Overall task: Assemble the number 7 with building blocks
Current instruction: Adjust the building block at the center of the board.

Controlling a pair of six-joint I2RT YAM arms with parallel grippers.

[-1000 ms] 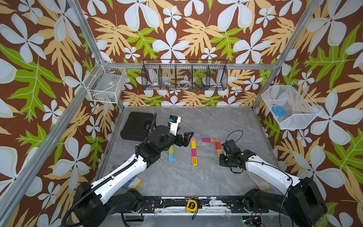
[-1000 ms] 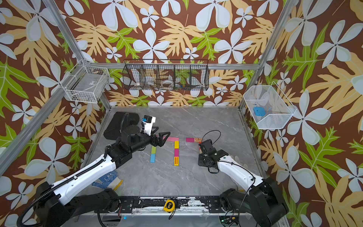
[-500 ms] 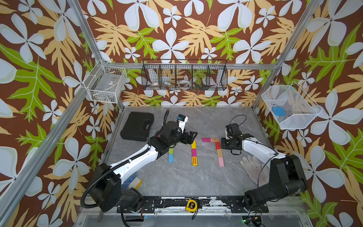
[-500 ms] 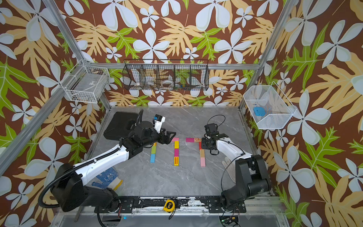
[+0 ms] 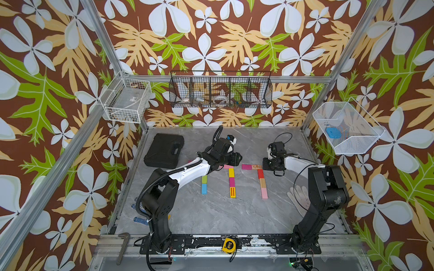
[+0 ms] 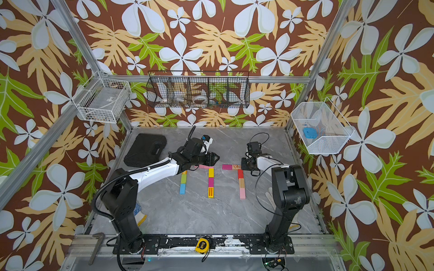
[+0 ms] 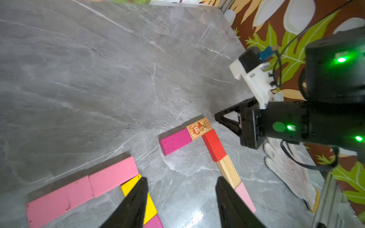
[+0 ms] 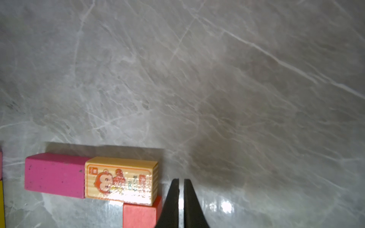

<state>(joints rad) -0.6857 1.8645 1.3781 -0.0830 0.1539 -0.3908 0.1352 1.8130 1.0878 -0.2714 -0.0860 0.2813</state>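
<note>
The building blocks lie flat on the grey table. A magenta block (image 5: 246,166), a printed wooden block (image 5: 256,166), a red block (image 5: 260,174), a plain wooden block (image 5: 262,183) and a pink block (image 5: 264,194) form a 7. To their left stand a yellow-magenta-yellow column (image 5: 231,183) topped by two pink blocks (image 7: 83,187), and a green-blue column (image 5: 204,185). My left gripper (image 7: 180,183) hovers open and empty between the yellow column and the 7. My right gripper (image 8: 181,180) is shut and empty, its tips beside the printed block (image 8: 120,179).
A black case (image 5: 164,150) lies at the back left. A white glove (image 5: 298,194) lies right of the 7. A yellow tape measure (image 5: 229,245) and a wrench (image 5: 122,246) rest on the front rail. Wire baskets hang on the walls.
My left gripper reached farther over the pink blocks and its jaws narrowed. My right gripper moved from beside the 7's stem back to the printed block's end, staying shut.
</note>
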